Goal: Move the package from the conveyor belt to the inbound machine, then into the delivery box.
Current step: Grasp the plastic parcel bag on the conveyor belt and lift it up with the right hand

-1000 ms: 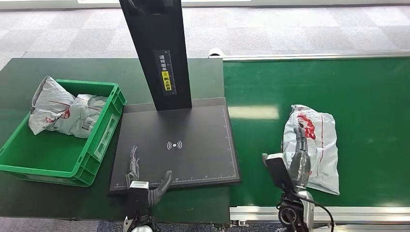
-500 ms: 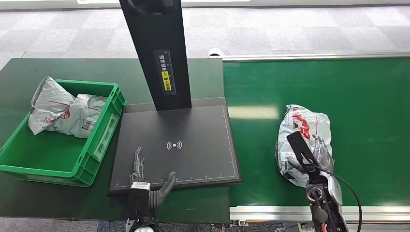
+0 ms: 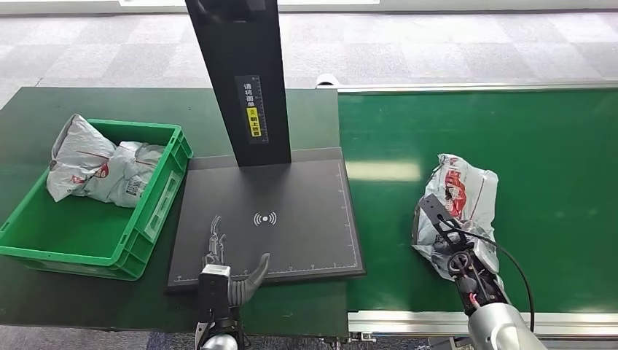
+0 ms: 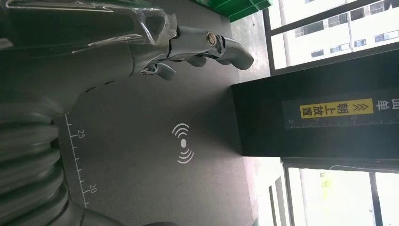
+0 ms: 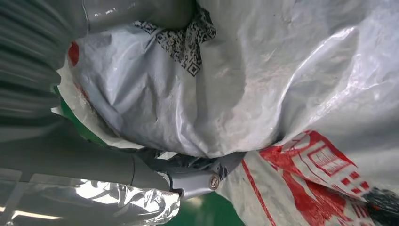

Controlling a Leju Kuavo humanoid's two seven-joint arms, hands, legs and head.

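Package (image 3: 459,211) on the conveyor belt (image 3: 554,146), right hand (image 3: 458,251) gripping it.

A green delivery box (image 3: 157,197) holding bagged parcels (image 3: 95,164) sits at the inbound machine's (image 3: 291,211) left edge; its black column (image 3: 244,80) rises at the back edge. The right hand's fingers (image 5: 197,181) dig into the crumpled package near the belt's front edge. The left hand (image 3: 226,273) hovers empty, fingers spread, over the machine's front edge.
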